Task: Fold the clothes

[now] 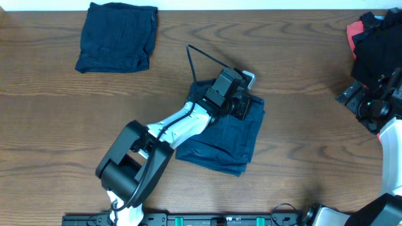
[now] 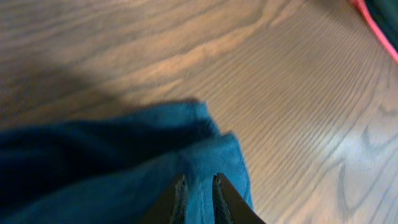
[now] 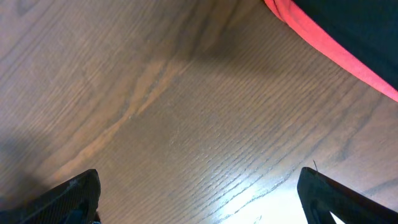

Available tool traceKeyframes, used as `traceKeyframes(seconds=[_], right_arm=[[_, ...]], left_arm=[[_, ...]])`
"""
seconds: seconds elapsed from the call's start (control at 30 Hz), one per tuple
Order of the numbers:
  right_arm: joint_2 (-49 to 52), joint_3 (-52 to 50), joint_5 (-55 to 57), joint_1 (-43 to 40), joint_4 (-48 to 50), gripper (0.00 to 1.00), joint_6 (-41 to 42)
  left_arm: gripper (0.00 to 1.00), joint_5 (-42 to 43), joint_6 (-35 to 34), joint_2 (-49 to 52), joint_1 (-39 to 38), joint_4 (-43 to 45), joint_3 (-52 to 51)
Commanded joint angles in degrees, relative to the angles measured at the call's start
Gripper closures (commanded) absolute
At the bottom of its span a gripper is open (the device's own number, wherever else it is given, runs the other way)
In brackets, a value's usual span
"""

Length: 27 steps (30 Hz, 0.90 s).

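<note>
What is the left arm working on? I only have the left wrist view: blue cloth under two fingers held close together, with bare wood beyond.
Observer: Overhead, the left gripper is over the far edge of a bundle of navy shorts in the middle of the table.
Operator: Is that the only navy piece out?
Observer: No, a second folded navy bundle lies at the far left corner, apart from both arms.
Operator: And the right arm?
Observer: The right gripper is open over bare wood, beside a pile of dark and red clothes.
</note>
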Motion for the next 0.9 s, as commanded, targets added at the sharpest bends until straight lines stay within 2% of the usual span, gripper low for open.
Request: traceKeyframes(seconds=[0.0,0.23,0.4,0.47,0.67,0.8,0.87], right_arm=[[0.3,0.7,0.4,-0.4,0.0,0.01,-0.9],[0.3,0.7,0.4,-0.4,0.0,0.01,-0.9],[0.3,0.7,0.4,-0.4,0.0,0.01,-0.9],[0.3,0.7,0.4,-0.4,0.0,0.01,-0.9],[0.3,0.7,0.4,-0.4,0.0,0.01,-0.9],[0.3,0.7,0.4,-0.4,0.0,0.01,-0.9],[0.3,0.7,0.4,-0.4,0.0,0.01,-0.9]], left_arm=[[0.83,1.4,-3.1,3.3,-0.2,1.8,0.5],[0.83,1.4,-3.7,9.2,-0.1,4.9,0.5],[0.83,1.5,-3.8,10.4,0.0,11.3,0.5],[0.71,1.7,-4.4,9.3,0.0,12.8,0.7],[0.55,3.2,-4.3,0.3,0.1,10.4,1.1],[0.33,3.2,-3.8,-10.2,1.9,0.9,1.1],[0.28,3.1,-1.9,-15.2,4.0,-6.1,1.1]])
